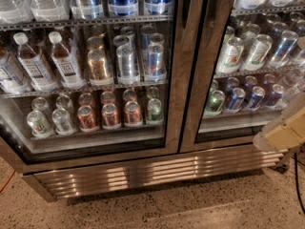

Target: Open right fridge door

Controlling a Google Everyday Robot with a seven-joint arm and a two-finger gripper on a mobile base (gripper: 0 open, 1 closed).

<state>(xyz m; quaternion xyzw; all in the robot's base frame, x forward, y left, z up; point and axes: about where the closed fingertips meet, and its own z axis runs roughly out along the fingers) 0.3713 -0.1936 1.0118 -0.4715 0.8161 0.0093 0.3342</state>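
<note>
Brushed brownish steel frames the right fridge door [202, 75], which takes up the right part of the camera view and is cut off by the right and top edges. It is seen shut, its left stile lying just beside the stile of the left door [183, 56], with a dark seam between the two. Through its glass, tilted silver cans [257, 49] are seen on one wire shelf, and a green can [214, 101] and blue cans [255, 98] on the shelf below.

Behind the left door, white-capped bottles [31, 63] are lined up on the middle shelf beside upright cans, and red-orange cans [110, 116] are ranged on the lowest shelf.

A ribbed steel grille [143, 173] runs under both doors, and a speckled floor [190, 209] is spread in front of it. An orange cable [5, 179] is seen at the left edge and a black cable [299, 185] at the right edge.

The pincer [281, 130] is seen only as a pale cream body at the right edge, in front of the lower right corner of the right fridge door. Whether it is spread or pressed together cannot be told, and whether the door is touched by it cannot be told either.
</note>
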